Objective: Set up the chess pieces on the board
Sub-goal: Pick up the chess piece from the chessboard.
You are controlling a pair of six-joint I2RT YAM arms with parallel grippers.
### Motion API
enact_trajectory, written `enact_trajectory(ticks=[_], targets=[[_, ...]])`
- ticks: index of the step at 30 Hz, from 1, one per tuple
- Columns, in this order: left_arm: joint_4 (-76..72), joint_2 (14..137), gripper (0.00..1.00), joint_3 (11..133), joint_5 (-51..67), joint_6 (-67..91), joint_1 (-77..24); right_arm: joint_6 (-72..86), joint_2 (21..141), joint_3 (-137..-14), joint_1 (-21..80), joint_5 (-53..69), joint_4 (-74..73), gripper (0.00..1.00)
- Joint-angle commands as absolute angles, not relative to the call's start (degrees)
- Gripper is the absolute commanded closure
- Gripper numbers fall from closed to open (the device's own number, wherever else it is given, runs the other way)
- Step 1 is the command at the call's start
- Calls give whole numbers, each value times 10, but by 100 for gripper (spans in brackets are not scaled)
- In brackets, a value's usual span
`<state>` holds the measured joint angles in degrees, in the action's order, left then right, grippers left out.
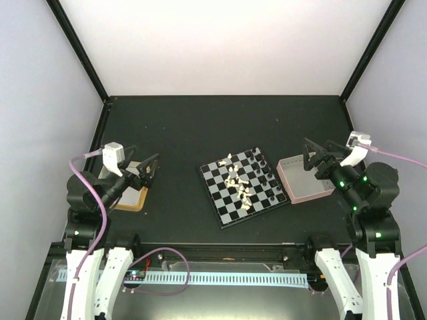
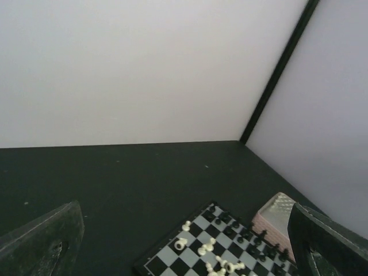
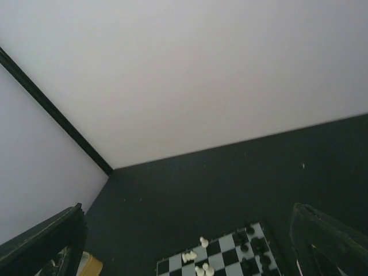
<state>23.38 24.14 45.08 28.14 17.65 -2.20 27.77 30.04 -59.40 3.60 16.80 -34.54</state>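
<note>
Left claw [image 1: 152, 171]: jaws spread wide, holding nothing, raised over the tabletop [image 1: 180, 127] near a tan-rimmed tray [image 1: 133, 202] at the left side. Right claw [image 1: 307, 158]: jaws likewise wide apart, empty, raised by the far edge of a shallow pinkish tray [image 1: 308, 197]. Board [image 1: 223, 200]: lies mid-tabletop between the two claws, turned at an angle, apart from both and just beside the pinkish tray. Chess pieces: cream ones [image 1: 237, 181] lie in a loose heap on the central squares, several toppled; black ones [image 1: 265, 171] are gathered on the side of the board nearest the pinkish tray.
</note>
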Motion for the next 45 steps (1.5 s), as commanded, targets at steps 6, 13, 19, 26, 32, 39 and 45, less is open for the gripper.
enact_trajectory(ticks=[6, 13, 19, 26, 32, 39, 45], targets=[[184, 231, 1, 440, 401, 220, -8, 286, 346, -549, 25, 257, -393, 3], [123, 235, 1, 390, 503, 238, -9, 278, 401, -493, 34, 261, -400, 14], [105, 295, 1, 373, 500, 248, -48, 306, 471, -460, 136, 126, -408, 27], [118, 401, 1, 384, 378, 238, -159, 356, 588, -435, 269, -22, -382, 46], [151, 465, 1, 395, 358, 211, -167, 372, 649, -415, 325, -88, -373, 53], [189, 486, 1, 404, 327, 207, -167, 386, 742, -458, 420, -62, -352, 56], [187, 475, 1, 403, 350, 186, -167, 426, 797, -470, 490, -54, -334, 65]])
